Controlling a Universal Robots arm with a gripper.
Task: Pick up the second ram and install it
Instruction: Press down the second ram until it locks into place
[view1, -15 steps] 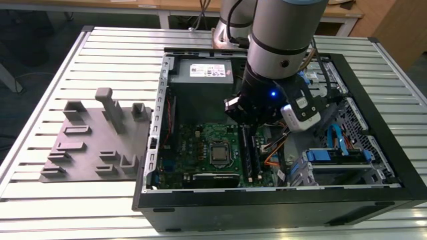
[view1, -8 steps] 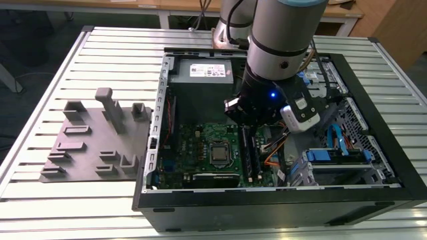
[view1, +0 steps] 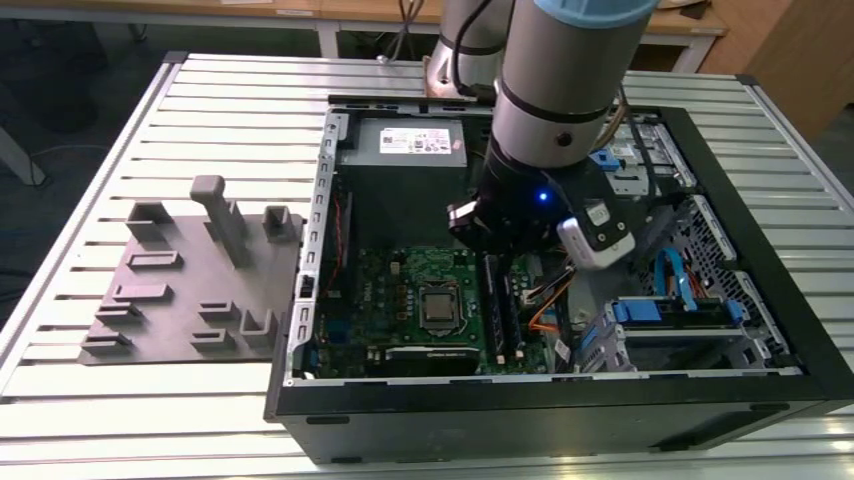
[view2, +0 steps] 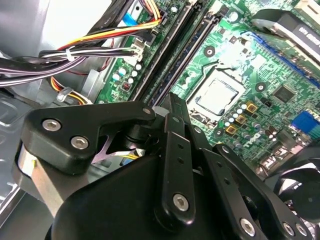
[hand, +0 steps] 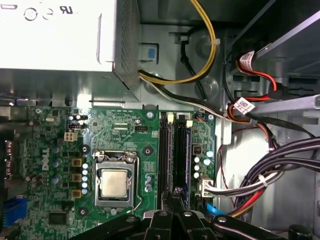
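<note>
An open black computer case (view1: 787, 340) lies on a white slatted metal table (view1: 200, 100), its green motherboard (view1: 400, 290) carrying a silver square processor (view1: 438, 308). A grey metal power supply (view1: 400, 145) sits at the case's far edge. Beside the case, towards the exterior view's left, rests a grey plastic slotted holder block (view1: 187, 290).

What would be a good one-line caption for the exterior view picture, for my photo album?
A robot arm reaches its gripper into an open computer case, just above the memory sticks on the green motherboard.
</note>
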